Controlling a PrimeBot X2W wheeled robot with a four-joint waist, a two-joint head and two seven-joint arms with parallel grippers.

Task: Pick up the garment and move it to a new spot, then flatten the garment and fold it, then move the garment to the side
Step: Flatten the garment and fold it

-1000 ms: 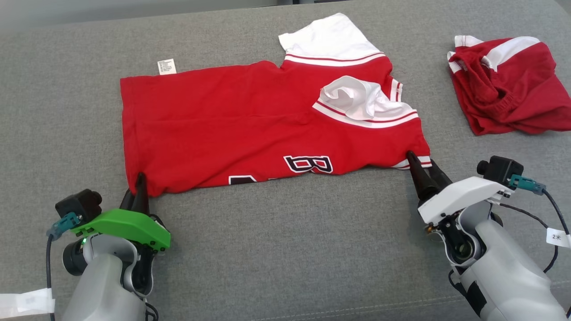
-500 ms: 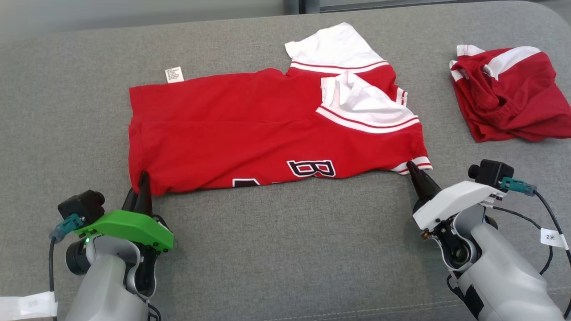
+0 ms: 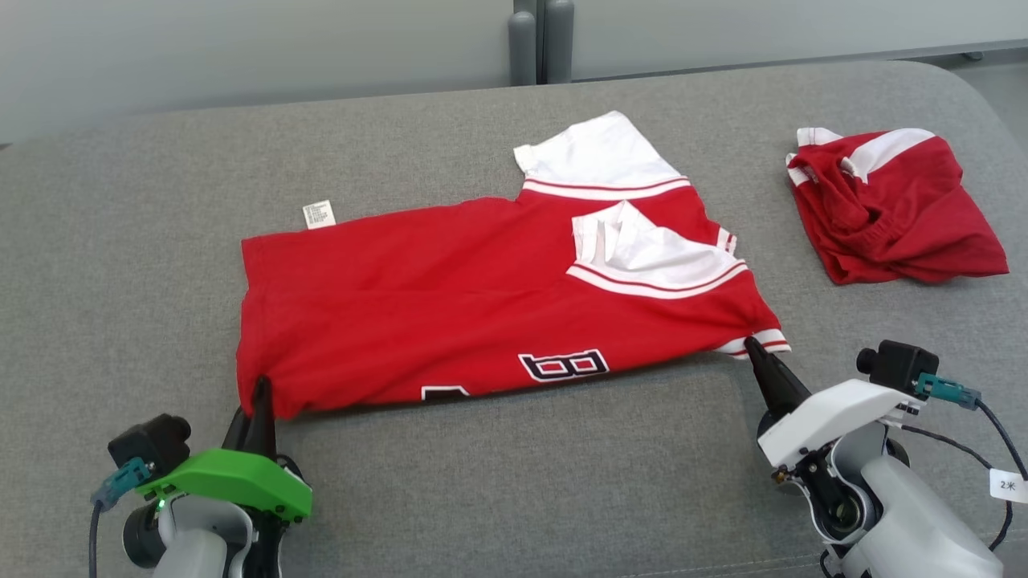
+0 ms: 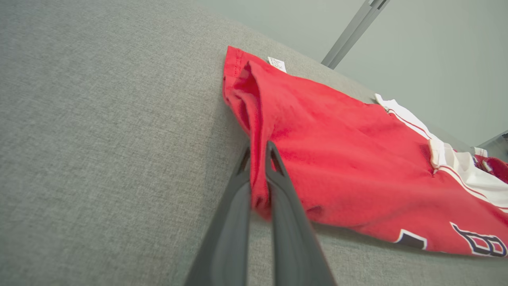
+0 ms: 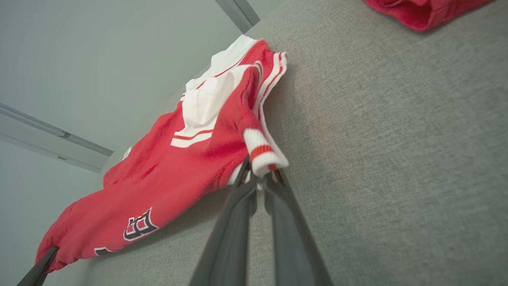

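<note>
- The shirt is spread, part-folded, on the tabletop.
- Its near corners are pinched, hem in the left tool and striped trim in the right tool, likely for an even lift.

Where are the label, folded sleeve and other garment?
label point(image 3: 319, 214), head view, middle of the tag.
folded sleeve point(image 3: 642, 253), head view, its white middle.
other garment point(image 3: 907, 229), head view, red middle.

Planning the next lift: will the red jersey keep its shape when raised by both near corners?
Probably floppy: the red jersey wrinkles and sags between the left hand and right hand. Likely light: thin fingertip pinches hold its corners.
</note>
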